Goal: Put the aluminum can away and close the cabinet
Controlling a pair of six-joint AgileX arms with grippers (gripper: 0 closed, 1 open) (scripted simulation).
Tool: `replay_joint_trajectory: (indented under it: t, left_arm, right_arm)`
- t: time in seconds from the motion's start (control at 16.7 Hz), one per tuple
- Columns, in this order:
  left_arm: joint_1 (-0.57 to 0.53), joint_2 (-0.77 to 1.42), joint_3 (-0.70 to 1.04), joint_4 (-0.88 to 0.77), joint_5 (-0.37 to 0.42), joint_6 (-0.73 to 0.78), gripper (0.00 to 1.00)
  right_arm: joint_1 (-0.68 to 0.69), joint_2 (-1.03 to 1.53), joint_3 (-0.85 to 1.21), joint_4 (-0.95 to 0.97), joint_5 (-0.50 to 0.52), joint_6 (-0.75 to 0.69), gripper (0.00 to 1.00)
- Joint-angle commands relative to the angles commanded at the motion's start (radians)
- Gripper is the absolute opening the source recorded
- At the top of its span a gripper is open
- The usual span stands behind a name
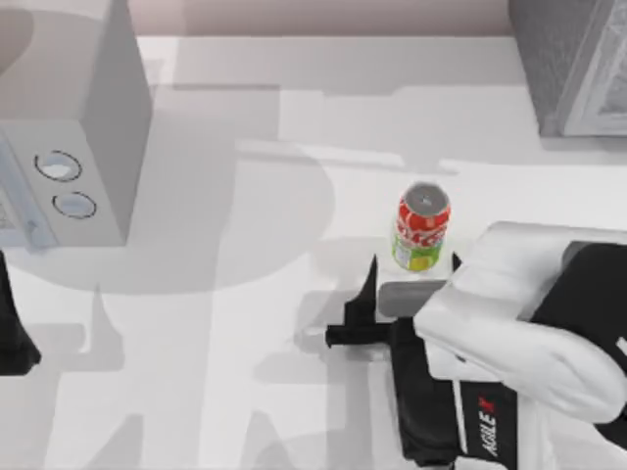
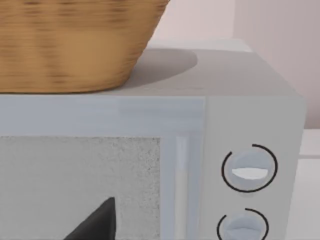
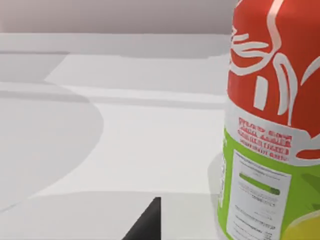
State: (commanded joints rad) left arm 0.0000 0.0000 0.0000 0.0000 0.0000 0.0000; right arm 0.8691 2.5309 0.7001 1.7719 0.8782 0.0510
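The aluminum can (image 1: 422,227) stands upright on the white table, right of centre; it is red with white marks, a yellow-green base and a silver top. My right gripper (image 1: 413,262) is open just in front of it, its two dark fingers spread wider than the can and level with its base, not touching. The right wrist view has the can (image 3: 272,130) close by and one fingertip (image 3: 149,220) off to its side. The cabinet (image 1: 558,54), dark grey and speckled, stands at the far right corner, its pale door panel (image 1: 605,83) showing. My left arm (image 1: 15,333) stays at the left edge.
A pale grey box with two round dials (image 1: 73,137) stands at the far left, and it carries a wicker basket (image 2: 70,45) on its top. Bare white table (image 1: 245,294) lies between that box and the can.
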Motion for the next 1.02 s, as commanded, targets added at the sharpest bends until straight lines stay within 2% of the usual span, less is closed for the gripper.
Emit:
replay_joint_trajectory:
  t: [0.18,0.66,1.02]
  left_arm:
    - [0.000,0.000,0.000,0.000,0.000,0.000,1.00]
    - [0.000,0.000,0.000,0.000,0.000,0.000,1.00]
    - [0.000,0.000,0.000,0.000,0.000,0.000,1.00]
  right_arm:
    - [-0.031,-0.019,0.028,-0.003,-0.002,-0.030,1.00]
    - [-0.121,-0.044,0.104,-0.090,-0.092,-0.046,1.00]
    - [-0.138,-0.048,0.118,-0.108,-0.109,-0.045,1.00]
